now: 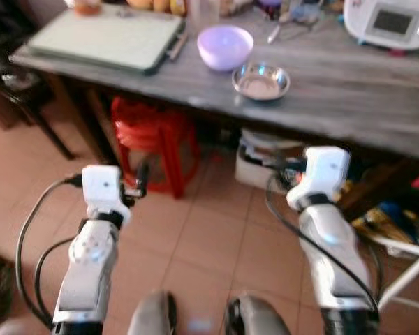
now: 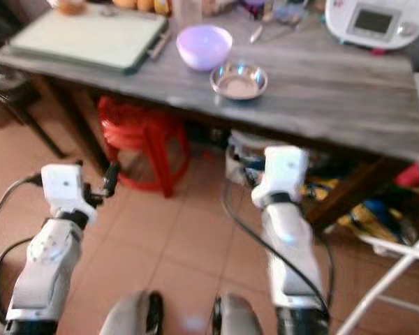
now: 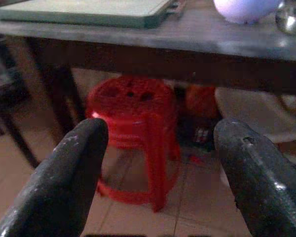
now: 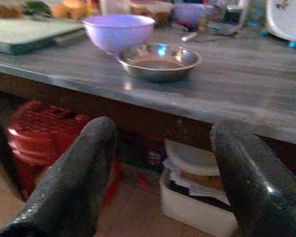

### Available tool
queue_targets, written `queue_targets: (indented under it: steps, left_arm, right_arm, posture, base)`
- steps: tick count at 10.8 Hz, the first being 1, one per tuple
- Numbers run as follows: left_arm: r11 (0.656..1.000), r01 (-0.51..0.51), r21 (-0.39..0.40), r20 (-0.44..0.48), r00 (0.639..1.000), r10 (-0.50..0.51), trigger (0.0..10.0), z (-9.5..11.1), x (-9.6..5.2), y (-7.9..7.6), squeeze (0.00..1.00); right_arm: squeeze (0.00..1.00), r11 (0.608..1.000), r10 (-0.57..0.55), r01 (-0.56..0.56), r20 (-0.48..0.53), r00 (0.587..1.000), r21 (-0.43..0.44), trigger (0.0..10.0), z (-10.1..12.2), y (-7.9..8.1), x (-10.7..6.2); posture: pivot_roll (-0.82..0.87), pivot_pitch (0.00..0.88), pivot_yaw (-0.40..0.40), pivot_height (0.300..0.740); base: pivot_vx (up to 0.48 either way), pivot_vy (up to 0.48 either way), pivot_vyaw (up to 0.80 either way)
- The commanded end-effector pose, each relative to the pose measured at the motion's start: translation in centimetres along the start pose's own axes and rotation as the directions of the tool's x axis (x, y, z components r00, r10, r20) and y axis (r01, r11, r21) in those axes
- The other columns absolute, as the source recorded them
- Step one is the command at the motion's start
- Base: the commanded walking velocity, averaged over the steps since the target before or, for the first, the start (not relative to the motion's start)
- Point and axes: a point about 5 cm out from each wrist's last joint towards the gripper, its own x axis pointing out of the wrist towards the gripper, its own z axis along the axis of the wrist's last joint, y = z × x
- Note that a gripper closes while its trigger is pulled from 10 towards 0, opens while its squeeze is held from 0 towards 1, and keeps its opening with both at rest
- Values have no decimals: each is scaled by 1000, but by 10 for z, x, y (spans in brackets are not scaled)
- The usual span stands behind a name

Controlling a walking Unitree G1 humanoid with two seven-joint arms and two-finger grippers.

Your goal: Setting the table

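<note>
Steel gleams from the small metal bowl sitting near the front edge of the grey wooden table, with the lilac bowl just behind it. Reaching well likely means stepping closer and keeping the right gripper above the table edge before closing in on the steel bowl's rim. Both grippers hang at about tabletop height, short of it. The right one is spread wide and holds nothing; the left gripper, facing the red stool under the table, is likewise spread and bare.
</note>
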Motion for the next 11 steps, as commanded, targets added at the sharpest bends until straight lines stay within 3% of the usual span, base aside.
queue_targets:
  steps: [1, 2, 3, 5, 8, 10, 11]
  left_arm:
    - [1000, 12, -9, -21, 1000, -12, 10000, -5, -1, -5, 0]
    - [999, 27, -18, -19, 999, -27, 10000, -5, 1, -11, 0]
    - [999, 38, -24, -15, 999, -39, 10000, -4, 2, -14, 0]
    - [998, 48, -36, -2, 999, -48, 10000, -1, 6, -16, 0]
    - [987, 143, -77, 60, 989, -138, 10000, 10, 8, -22, 0]
    - [984, 155, -85, 45, 987, -152, 10000, 6, 3, -26, 0]
    - [983, 161, -89, 46, 987, -157, 10000, 6, 2, -27, 0]
  right_arm:
    - [961, 1000, -28, 28, -29, 999, -7, 10000, -8, -8, -2]
    - [863, 1000, -16, 16, -11, 1000, -12, 10000, -5, -7, 1]
    - [0, 1000, -10, 10, -3, 1000, -17, 10000, -4, -5, 1]
    - [0, 1000, 7, -7, -1, 1000, -2, 10000, -2, 0, 4]
    - [0, 1000, 8, -8, 7, 1000, 4, 10000, 1, 0, 7]
    - [0, 1000, 11, -11, -8, 1000, 0, 10000, -2, -1, 5]
    - [0, 1000, 19, -19, -2, 1000, 5, 10000, -1, -1, 5]
  posture:
    - [-49, 137, 11, 740]
    - [-49, 138, 10, 740]
    - [-51, 144, 7, 740]
    - [-59, 166, 10, 740]
    - [-56, 170, 7, 740]
    - [-62, 168, 12, 740]
    - [-64, 169, 10, 740]
  base:
    - [-274, 0, 0]
    - [-277, 0, 0]
    - [-259, 0, 0]
    - [0, 0, 0]
    - [0, 0, -800]
    - [0, -424, -800]
    - [0, -450, 0]
